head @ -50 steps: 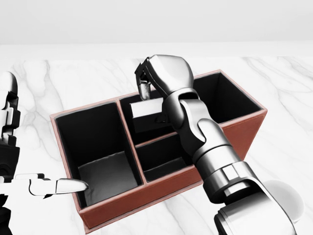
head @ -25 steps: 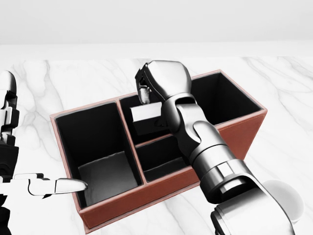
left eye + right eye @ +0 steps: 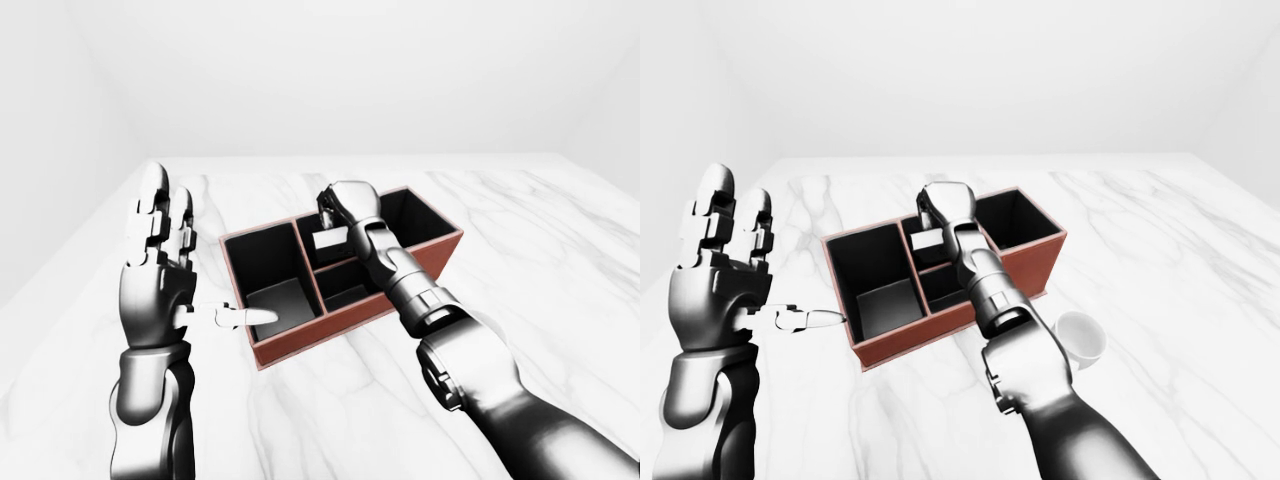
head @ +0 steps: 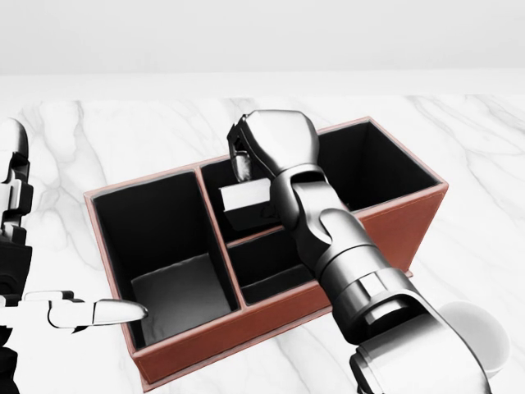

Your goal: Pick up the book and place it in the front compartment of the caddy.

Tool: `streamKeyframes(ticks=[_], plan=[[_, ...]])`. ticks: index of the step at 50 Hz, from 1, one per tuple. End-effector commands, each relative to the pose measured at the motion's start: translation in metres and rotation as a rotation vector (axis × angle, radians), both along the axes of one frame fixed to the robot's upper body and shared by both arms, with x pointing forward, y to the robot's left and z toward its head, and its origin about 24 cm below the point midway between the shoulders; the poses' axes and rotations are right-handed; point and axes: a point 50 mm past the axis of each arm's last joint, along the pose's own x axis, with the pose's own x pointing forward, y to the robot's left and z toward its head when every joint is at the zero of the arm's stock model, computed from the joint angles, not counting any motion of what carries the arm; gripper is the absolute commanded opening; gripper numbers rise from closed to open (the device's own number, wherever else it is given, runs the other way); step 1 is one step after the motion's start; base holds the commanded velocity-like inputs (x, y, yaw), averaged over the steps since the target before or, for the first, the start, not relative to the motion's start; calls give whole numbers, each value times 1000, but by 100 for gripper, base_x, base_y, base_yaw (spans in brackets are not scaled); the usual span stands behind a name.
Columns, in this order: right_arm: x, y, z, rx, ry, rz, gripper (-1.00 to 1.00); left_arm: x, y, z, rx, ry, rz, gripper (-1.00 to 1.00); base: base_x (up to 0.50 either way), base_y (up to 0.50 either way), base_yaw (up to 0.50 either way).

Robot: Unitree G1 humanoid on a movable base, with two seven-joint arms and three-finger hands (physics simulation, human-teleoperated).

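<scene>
The book [image 4: 244,199] is in my right robot hand [image 4: 275,144], pinched at its top edge by the fingers, and it hangs partly down inside one of the small middle compartments of the caddy [image 4: 246,336], the one nearer the top of the head view. I cannot tell whether it touches the compartment floor; the dark interior hides its lower edge. So I judge the pick-up done and the placing under way, with the release left to do. Whether this is the front compartment the task means, I cannot say from these views. The small cell below it, the large cell at left and the large cell at right look empty. My left robot hand [image 3: 158,262] is open, fingers upright and thumb pointing toward the caddy's left end, holding nothing. The caddy sits on the marble surface [image 4: 123,135], and a white cup [image 3: 1081,337] stands just beside my right forearm.
</scene>
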Motion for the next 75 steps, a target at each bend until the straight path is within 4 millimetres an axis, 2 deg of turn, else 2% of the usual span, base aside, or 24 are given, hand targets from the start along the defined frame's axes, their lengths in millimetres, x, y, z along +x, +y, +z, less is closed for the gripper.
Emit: streamKeyframes(ticks=[1, 14, 35, 75], plan=[[1, 3, 11, 20, -55, 1, -100, 0, 0, -1, 0, 6, -1, 100, 0, 0, 0], [-2, 10, 12, 28, -60, 18, -100, -1, 0, 1, 1, -4, -2, 100, 0, 0, 0], [-2, 10, 9, 17, -67, 14, -100, 0, -1, 0, 2, 2, -4, 100, 0, 0, 0], [-6, 8, -10, -25, -65, -1, -100, -1, -2, -1, 5, 5, -7, 100, 0, 0, 0]])
